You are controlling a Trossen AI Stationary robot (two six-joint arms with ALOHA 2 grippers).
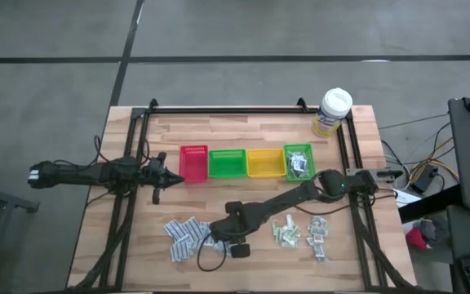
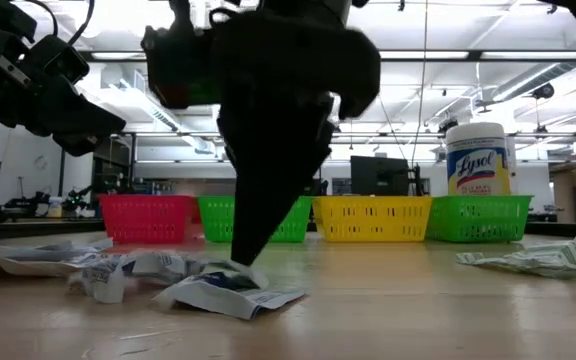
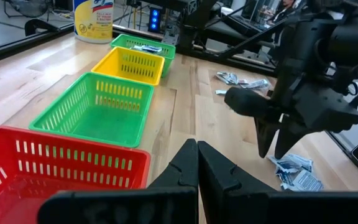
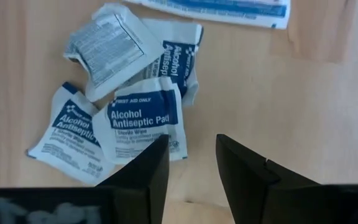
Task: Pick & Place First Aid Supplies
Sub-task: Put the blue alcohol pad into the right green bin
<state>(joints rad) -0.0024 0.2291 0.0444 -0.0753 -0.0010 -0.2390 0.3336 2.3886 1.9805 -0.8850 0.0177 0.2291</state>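
Just in front of the row of four small bins, the right gripper [image 1: 221,238] hangs low over the wooden table [image 1: 243,131], its fingertips pointing down at the edge of the white-blue pile. Its two fingers [image 4: 146,168] stand narrowly apart with bare wood between them, and they hold nothing. In the right wrist view the sachet with the words "Alcohol Antiseptic Pad" [image 4: 145,118] lies just beside one fingertip, perhaps touching it; I cannot tell this for sure. Other white-blue sachets [image 1: 184,235] lie around it, some overlapping, all on the near side of the red bin [image 1: 193,163].

The bins stand in one line, touching each other: the red bin, then a green bin [image 1: 227,162], the yellow bin [image 1: 264,162] and a second green bin [image 1: 298,161]. The second green bin already holds some sachets. Behind this last bin, at the far edge of the table, stands the yellow wipes tub [image 1: 332,112] with a white lid.

In front of the yellow bin and the second green bin lie two more groups: pale green sachets [image 1: 285,232] and grey-silver ones [image 1: 318,231], well apart from the white-blue pile.

The left gripper [image 1: 161,169] waits just beside the red bin, above the table, with its fingers pressed together and empty
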